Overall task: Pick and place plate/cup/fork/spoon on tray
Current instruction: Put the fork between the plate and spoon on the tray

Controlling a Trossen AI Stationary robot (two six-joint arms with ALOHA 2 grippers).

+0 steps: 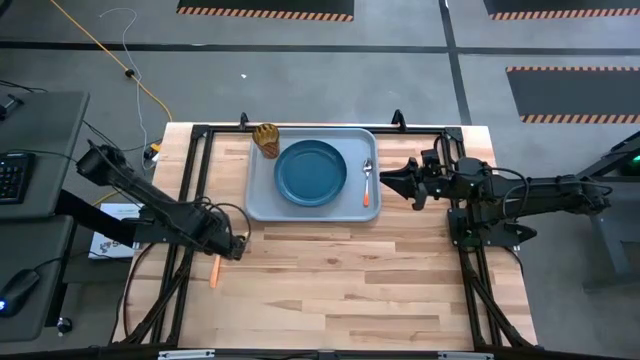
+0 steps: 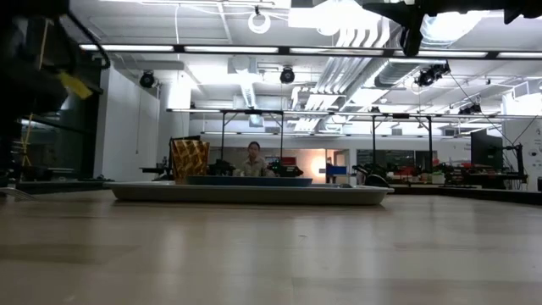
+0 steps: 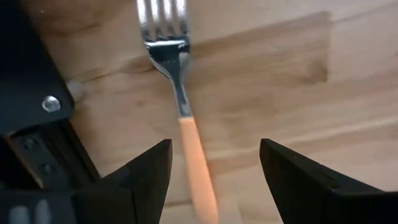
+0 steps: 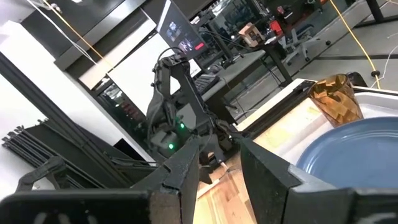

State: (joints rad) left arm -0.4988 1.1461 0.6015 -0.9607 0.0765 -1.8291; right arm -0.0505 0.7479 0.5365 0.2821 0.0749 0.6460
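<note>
The fork [image 1: 213, 270] lies flat on the wooden table, left of centre. In the left wrist view its tines [image 3: 163, 25] and orange handle [image 3: 194, 149] show. My left gripper [image 3: 214, 168] is open just above it, one finger on either side of the handle, apart from it. In the high view this gripper [image 1: 240, 250] hides the tines. The tray [image 1: 262, 205] holds the plate [image 1: 311, 172], the cup [image 1: 266, 139] at its far left corner and the spoon [image 1: 367, 183] by its right lip. My right gripper [image 1: 385, 178] is open and empty, raised just right of the tray.
A black frame rail [image 1: 190, 190] runs along the table's left side, close to my left arm. Bare wood [image 1: 350, 290] stretches from the tray to the near edge. A person [image 2: 252, 159] sits far behind the table.
</note>
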